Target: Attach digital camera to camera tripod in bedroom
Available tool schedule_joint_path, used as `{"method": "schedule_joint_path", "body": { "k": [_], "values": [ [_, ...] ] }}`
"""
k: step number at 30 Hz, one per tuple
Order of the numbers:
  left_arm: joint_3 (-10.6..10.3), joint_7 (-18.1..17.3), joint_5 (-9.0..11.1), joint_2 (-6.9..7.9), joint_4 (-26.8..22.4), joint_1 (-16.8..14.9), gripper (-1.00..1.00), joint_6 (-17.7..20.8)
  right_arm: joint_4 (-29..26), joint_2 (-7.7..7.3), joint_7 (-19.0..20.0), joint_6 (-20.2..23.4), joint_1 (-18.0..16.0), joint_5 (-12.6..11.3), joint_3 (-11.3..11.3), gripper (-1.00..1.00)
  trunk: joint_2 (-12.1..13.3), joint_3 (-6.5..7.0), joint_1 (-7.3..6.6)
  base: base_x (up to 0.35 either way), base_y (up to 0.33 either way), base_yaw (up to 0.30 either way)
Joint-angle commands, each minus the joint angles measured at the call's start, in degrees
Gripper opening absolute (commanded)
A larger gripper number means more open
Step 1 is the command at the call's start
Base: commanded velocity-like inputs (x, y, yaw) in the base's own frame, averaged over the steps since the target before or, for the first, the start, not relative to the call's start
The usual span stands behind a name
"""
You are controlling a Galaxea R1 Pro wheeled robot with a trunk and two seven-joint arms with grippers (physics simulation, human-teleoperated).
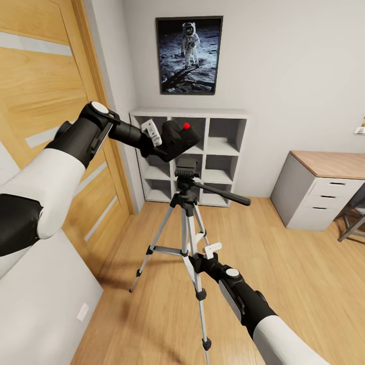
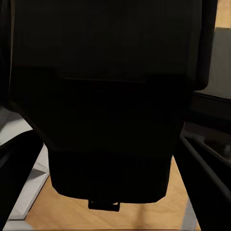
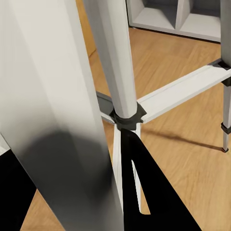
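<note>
The left claw [image 1: 161, 143] holds the digital camera [image 1: 180, 135] just above the camera tripod [image 1: 187, 203] head, tilted and not yet seated. The right claw [image 1: 200, 256] is closed around a near tripod leg. The tripod stands on the plank floor [image 1: 284, 274] before a white shelf [image 1: 223, 142]; a table [image 1: 329, 165] is at right.

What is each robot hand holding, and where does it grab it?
The left gripper holds the digital camera by its side end. The right gripper grips a leg of the camera tripod, partway down.
</note>
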Motion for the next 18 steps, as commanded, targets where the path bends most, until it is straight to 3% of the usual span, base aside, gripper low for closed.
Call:
{"method": "schedule_joint_path", "body": {
  "k": [1, 18],
  "values": [
    [-0.1, -0.2, -0.5, 0.12, -0.3, -0.1, -1.00, 0.6, 0.0, -0.02, -0.1, 0.4, 0.0, -0.1, 0.1, -1.00, -0.1, -0.12, 0.03, 0.000, 0.000, 0.000],
    [-0.3, 0.6, -1.7, 0.07, -0.6, -0.1, -1.00, 0.9, 0.1, -0.02, -0.1, 0.5, 0.0, 0.0, 0.1, -1.00, -0.1, -0.12, 0.03, 0.000, 0.000, 0.000]
  ]
}}
